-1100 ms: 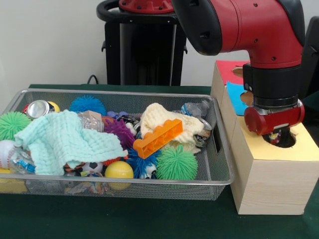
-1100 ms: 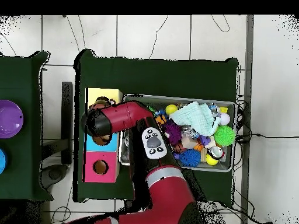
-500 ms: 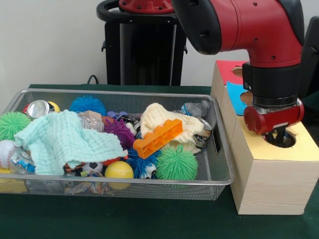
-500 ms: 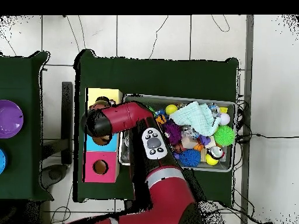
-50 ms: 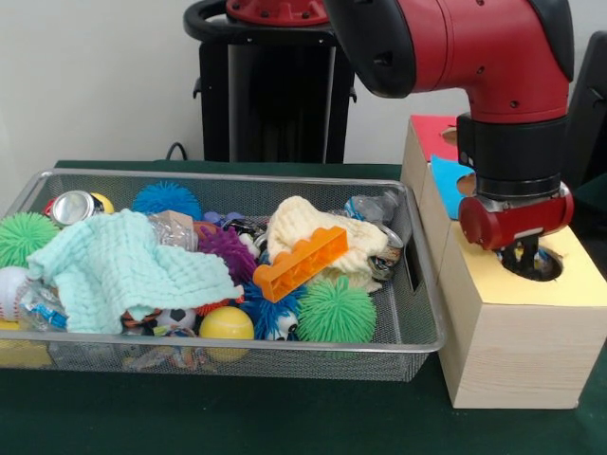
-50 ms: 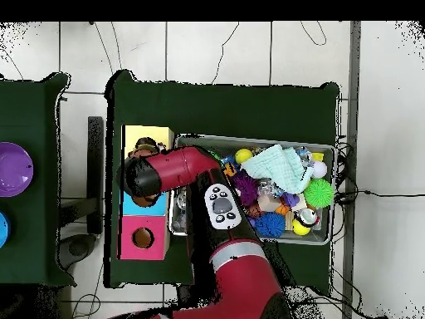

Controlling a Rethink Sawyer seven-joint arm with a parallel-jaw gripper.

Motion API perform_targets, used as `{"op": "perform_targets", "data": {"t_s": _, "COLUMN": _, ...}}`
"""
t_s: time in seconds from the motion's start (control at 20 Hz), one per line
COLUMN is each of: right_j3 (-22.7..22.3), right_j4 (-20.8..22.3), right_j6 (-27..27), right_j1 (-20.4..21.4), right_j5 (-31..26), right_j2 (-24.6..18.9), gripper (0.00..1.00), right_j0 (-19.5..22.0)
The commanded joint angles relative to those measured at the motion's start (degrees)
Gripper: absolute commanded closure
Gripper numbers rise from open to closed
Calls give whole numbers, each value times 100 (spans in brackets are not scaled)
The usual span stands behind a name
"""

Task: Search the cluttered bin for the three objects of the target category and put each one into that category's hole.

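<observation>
A dark green surface (image 5: pixel 237 417) holds a wire bin (image 5: pixel 422 322) and a wooden box (image 5: pixel 517 351) just beside it. The box top has a yellow part (image 5: pixel 579 275), a blue part (image 5: pixel 448 185) and a red part (image 5: pixel 432 133), each with a hole. The red arm (image 5: pixel 484 47) reaches down over the yellow part. Its gripper (image 5: pixel 524 258) sits right at the yellow hole (image 5: pixel 542 270). I cannot tell if the fingers are apart or together. The bin is full of toys: an orange block (image 5: pixel 299 263) on a cream cloth (image 5: pixel 313 227), a mint cloth (image 5: pixel 123 270), a green spiky ball (image 5: pixel 334 311), a yellow ball (image 5: pixel 226 325) and a can (image 5: pixel 71 207).
</observation>
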State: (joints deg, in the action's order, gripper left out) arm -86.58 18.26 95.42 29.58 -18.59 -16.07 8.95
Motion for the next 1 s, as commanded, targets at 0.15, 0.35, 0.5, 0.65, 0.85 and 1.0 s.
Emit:
{"op": "perform_targets", "data": {"t_s": 0.15, "right_j3": -834, "right_j4": 217, "right_j6": -45, "right_j1": 125, "right_j5": -302, "right_j2": -389, "gripper": 100, "right_j0": 460}}
{"op": "perform_targets", "data": {"t_s": 0.35, "right_j3": -894, "right_j4": 197, "right_j6": -39, "right_j1": 212, "right_j5": -363, "right_j2": -471, "gripper": 100, "right_j0": 526}}
{"op": "perform_targets", "data": {"t_s": 0.5, "right_j3": -850, "right_j4": 231, "right_j6": 14, "right_j1": 175, "right_j5": -343, "right_j2": -440, "gripper": 100, "right_j0": 489}}
{"op": "perform_targets", "data": {"t_s": 0.65, "right_j3": -713, "right_j4": 197, "right_j6": 58, "right_j1": 118, "right_j5": -443, "right_j2": -381, "gripper": 100, "right_j0": 413}}
{"op": "perform_targets", "data": {"t_s": 0.85, "right_j3": -664, "right_j4": 194, "right_j6": 104, "right_j1": 89, "right_j5": -410, "right_j2": -346, "gripper": 0, "right_j0": 386}}
{"op": "perform_targets", "data": {"t_s": 1.0, "right_j3": -667, "right_j4": 182, "right_j6": 109, "right_j1": 90, "right_j5": -425, "right_j2": -348, "gripper": 0, "right_j0": 391}}
